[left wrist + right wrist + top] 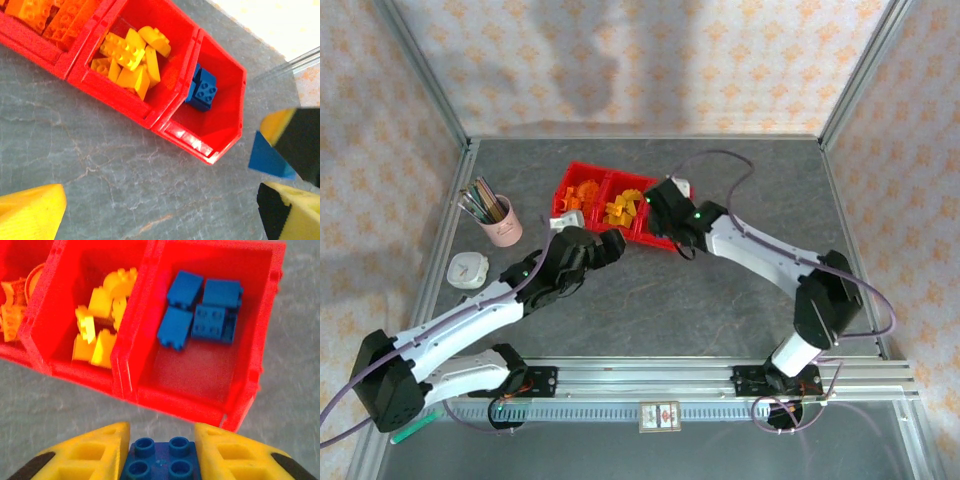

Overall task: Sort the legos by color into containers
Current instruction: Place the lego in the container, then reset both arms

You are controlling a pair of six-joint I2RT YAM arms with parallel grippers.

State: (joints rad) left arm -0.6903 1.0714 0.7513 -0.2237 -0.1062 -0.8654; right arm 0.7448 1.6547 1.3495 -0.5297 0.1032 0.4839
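— Where is the blue brick (162,463) now?
— Clamped in the right gripper (161,442), just before the containers (125,385). The blue bin (200,370) is at one o'clock.
— And then?
— I would carry it past the rim and release low (other blue legos (212,325) lie there). The left gripper (610,245) stands wide, holding nothing.

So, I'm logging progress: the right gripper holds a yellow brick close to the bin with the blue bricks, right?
No. The brick in the right gripper is blue, not yellow; the right wrist view shows it. It is close to the bin with the blue bricks.
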